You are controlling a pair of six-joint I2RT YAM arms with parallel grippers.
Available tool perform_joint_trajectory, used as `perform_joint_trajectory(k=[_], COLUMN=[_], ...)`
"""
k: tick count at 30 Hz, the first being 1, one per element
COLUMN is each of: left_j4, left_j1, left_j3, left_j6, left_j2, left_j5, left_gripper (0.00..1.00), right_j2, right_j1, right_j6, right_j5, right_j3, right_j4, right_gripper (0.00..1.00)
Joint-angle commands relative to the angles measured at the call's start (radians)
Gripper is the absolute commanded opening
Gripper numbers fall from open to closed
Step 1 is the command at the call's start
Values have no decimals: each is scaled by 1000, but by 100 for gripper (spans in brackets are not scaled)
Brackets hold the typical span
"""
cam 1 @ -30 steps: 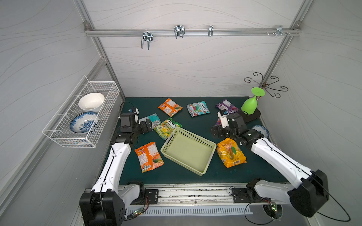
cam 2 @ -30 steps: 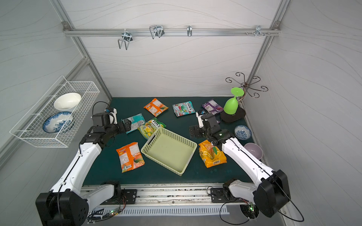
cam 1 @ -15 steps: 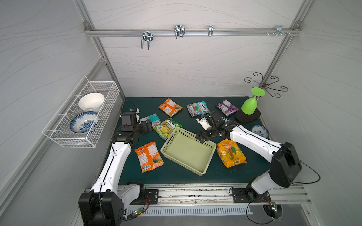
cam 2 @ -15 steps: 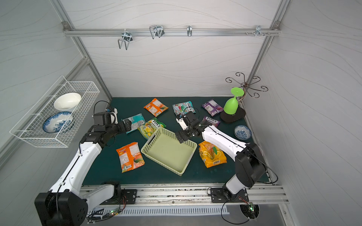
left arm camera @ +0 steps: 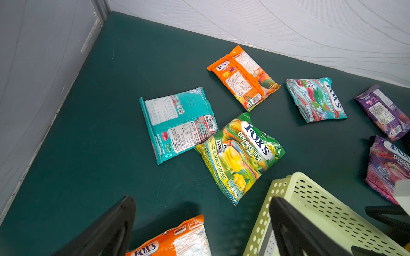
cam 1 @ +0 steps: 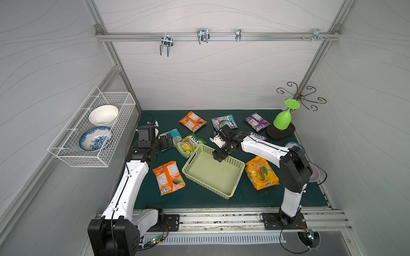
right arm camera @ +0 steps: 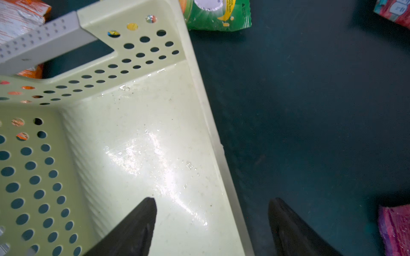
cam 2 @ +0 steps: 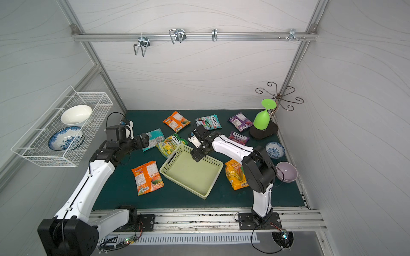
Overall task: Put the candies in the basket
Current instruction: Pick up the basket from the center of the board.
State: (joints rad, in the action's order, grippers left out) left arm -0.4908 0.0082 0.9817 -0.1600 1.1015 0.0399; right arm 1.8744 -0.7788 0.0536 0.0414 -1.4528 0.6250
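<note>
Basket (cam 1: 213, 175) is empty. Right gripper (right arm camera: 213, 199), spread, has a finger each side of its wall; left gripper (left arm camera: 202, 198) hangs spread by teal candy (left arm camera: 177, 124). Next, likely: pinch that wall.

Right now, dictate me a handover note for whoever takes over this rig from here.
Left hand: open, empty, near the teal plastic sweet packet.
Right hand: open, holding nothing, fingers astride one wall of the pale green perforated plastic basket.
Candies: eight packets visible, all on the dark green mat around the basket.
Done: nothing; basket empty.
Left: every packet.
</note>
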Motion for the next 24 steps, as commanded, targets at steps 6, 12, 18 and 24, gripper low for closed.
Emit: perform_joint_trajectory(k=[6,12,18,24], left_j4=[16,21,10,-1], left_j1=[-13,-17,-14,-14], left_j3=[44,43,56,63], left_j6=[3,11,15,14], left_j2=[2,2,4,6], left_j5=[25,5,2,29], left_gripper=[98,98,98,98], right_j2=[70,59,7,-91], right_j1=[-2,-1,11,30], right_j6=[9,19,19,-8], right_j5=[23,-9,-27,-9], right_j3=[-43,-13,11,49], right_j4=[52,47,64,104], right_gripper=[57,33,0,0])
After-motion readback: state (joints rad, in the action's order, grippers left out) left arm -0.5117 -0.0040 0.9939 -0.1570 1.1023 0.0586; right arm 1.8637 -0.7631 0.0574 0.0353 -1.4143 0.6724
